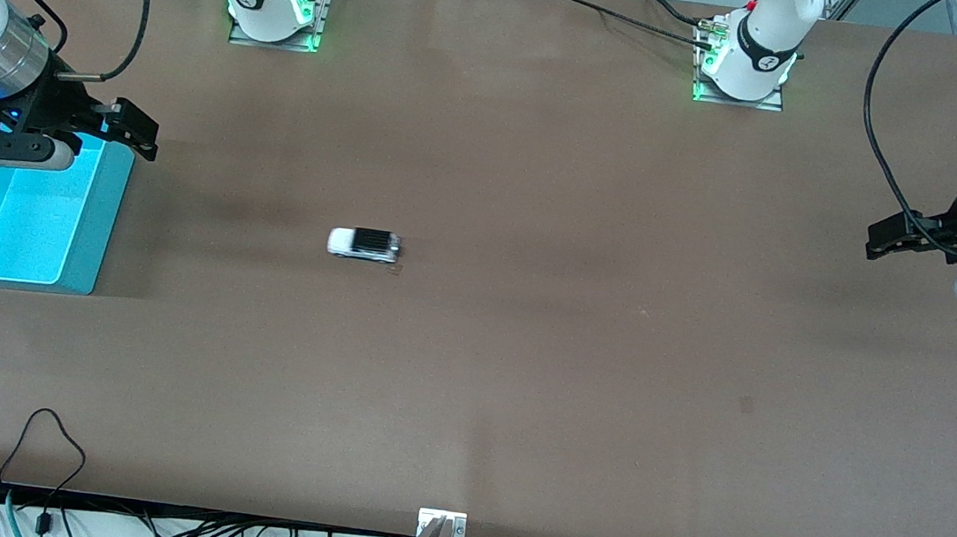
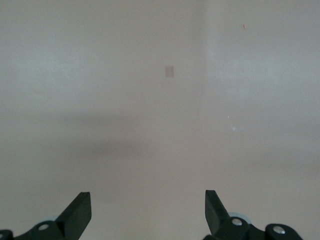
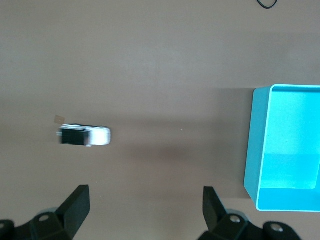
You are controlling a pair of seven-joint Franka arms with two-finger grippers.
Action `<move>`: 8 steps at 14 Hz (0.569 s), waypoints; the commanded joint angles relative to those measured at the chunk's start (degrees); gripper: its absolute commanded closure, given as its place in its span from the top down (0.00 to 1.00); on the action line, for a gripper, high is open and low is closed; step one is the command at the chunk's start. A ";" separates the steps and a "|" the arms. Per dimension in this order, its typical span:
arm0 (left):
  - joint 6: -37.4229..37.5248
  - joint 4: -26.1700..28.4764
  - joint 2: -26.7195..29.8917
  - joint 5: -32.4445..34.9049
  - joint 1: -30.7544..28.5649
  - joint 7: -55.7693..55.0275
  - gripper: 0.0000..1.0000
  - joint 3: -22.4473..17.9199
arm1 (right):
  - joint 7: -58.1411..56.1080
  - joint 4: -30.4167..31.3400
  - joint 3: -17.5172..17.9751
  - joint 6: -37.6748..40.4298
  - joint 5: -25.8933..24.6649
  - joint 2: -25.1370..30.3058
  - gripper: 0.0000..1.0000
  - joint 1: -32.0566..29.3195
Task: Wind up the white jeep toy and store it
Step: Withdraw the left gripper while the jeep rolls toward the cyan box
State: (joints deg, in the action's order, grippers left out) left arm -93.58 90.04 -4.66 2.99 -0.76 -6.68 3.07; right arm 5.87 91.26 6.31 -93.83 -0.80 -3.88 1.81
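- The jeep (image 1: 364, 244) sat alone on the brown table (image 1: 523, 353), on its wheels, closer to the right arm's end than to the left arm's end.
- Its white nose pointed toward the right arm's end, and its black back part pointed toward the left arm's end.
- A tiny paper tag (image 1: 395, 269) lay on the table just beside the jeep's black back end.
- The right gripper (image 1: 115, 128) hung in the air over the table beside the bin (image 1: 97, 219), with its 2 fingers spread wide and nothing between them.
- The jeep was well apart from the right gripper, out on the open table toward the middle.
- In the right wrist view, the jeep (image 3: 84, 136) and the bin (image 3: 255, 150) both showed, with bare table between them.
- The bin was turquoise and stood at the right arm's end of the table.
- The left gripper (image 1: 891, 236) waited in the air over the left arm's end of the table, with its 2 fingers (image 2: 77, 212) wide apart and holding nothing.
- The jeep was much farther from the left gripper than from the right one.
- The left wrist view showed only bare table under the left gripper.
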 commanded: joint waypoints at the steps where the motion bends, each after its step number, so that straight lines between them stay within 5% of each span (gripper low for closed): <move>1: -7.04 11.64 7.72 -1.15 2.70 -0.97 1.00 -3.07 | 0.11 -1.08 0.11 0.32 -0.17 -0.33 1.00 0.12; 8: -5.47 11.83 8.00 -1.23 2.17 5.36 1.00 -2.72 | 0.11 -1.00 0.19 0.32 -0.17 -0.33 1.00 0.21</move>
State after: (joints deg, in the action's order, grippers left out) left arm -98.82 100.86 2.40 2.99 0.91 -3.71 1.21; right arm 5.87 91.26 6.32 -93.83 -0.80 -3.89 1.81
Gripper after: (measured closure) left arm 0.000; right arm 0.000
